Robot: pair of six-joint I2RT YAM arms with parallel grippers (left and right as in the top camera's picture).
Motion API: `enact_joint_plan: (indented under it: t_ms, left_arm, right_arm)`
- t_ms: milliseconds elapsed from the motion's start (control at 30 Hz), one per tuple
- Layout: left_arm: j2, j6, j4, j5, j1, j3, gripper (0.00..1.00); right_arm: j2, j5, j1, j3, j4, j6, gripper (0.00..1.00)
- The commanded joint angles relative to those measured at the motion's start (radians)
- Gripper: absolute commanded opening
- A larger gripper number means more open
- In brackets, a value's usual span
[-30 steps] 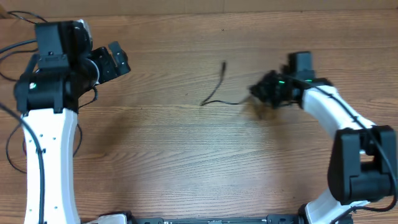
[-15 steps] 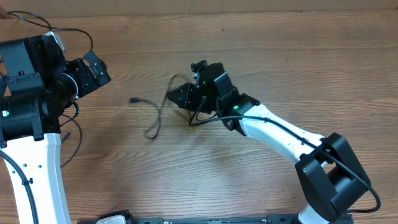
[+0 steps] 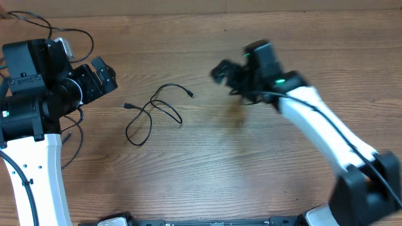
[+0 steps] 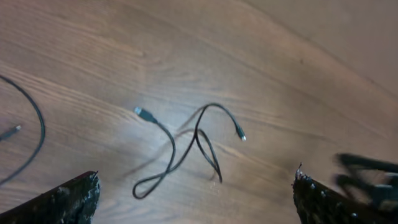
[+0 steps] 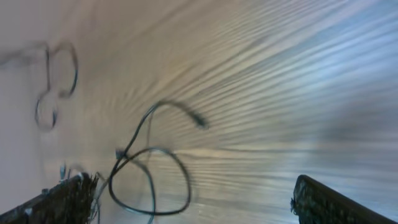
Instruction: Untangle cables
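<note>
White-linked, black-jointed arms (image 3: 39, 157) (image 3: 323, 122) carry a black left tool (image 3: 107, 76) and black right tool (image 3: 222, 71).

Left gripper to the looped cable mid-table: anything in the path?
Nothing visible. Only bare table lies between the open left gripper and the cable; the right gripper is off on its far side.

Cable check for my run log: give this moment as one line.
cable: looped, loose on table | left claw: open, empty | right claw: open, empty
</note>
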Motion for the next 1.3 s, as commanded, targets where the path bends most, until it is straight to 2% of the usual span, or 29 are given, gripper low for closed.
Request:
enact_joint_plan:
  t_ms: [0, 133, 333, 400, 500, 567, 700, 867, 1100, 1133, 1267]
  left_arm:
    - [0.051, 0.019, -0.018, 0.041, -0.013, 0.003, 1.0]
    - [0.151, 0.02, -0.023, 0.041, -0.08, 0.003, 1.0]
    - [0.303, 0.105, 0.013, 0.039, -0.195, 0.003, 1.0]
    - [0.349, 0.08, 0.012, 0.028, -0.222, 0.003, 1.0]
    - [0.423, -0.085, -0.003, 0.01, -0.239, 0.003, 0.99]
    - [0.466, -0.128, -0.002, 0.011, -0.246, 0.003, 0.99]
    - [0.538, -0.098, -0.022, 0.002, -0.269, 0.003, 1.0]
    - [0.612, -0.132, -0.041, -0.124, -0.297, 0.003, 0.99]
    - [0.699, -0.131, -0.079, -0.138, -0.33, 0.003, 1.0]
    - [0.711, -0.131, -0.089, -0.142, -0.332, 0.003, 0.96]
    - [0.731, -0.13, -0.116, -0.183, -0.337, 0.002, 0.48]
  right_arm:
    - [-0.147, 0.078, -0.072, 0.052, -0.089, -0.018, 1.0]
    - [-0.238, 0.078, -0.169, 0.052, -0.216, -0.018, 1.0]
    - [-0.252, 0.085, -0.247, 0.05, -0.358, -0.019, 1.0]
    - [-0.251, 0.114, -0.256, 0.05, -0.394, -0.019, 1.0]
    - [-0.251, 0.156, -0.256, 0.05, -0.42, -0.019, 1.0]
    - [-0.251, 0.168, -0.256, 0.05, -0.43, -0.02, 1.0]
    - [-0.251, 0.167, -0.256, 0.05, -0.432, -0.076, 1.0]
    - [-0.251, 0.167, -0.256, 0.05, -0.44, -0.122, 1.0]
    - [-0.251, 0.167, -0.256, 0.045, -0.456, -0.127, 1.0]
    - [-0.251, 0.167, -0.256, 0.043, -0.457, -0.127, 1.0]
    - [-0.248, 0.167, -0.256, 0.042, -0.472, -0.127, 1.0]
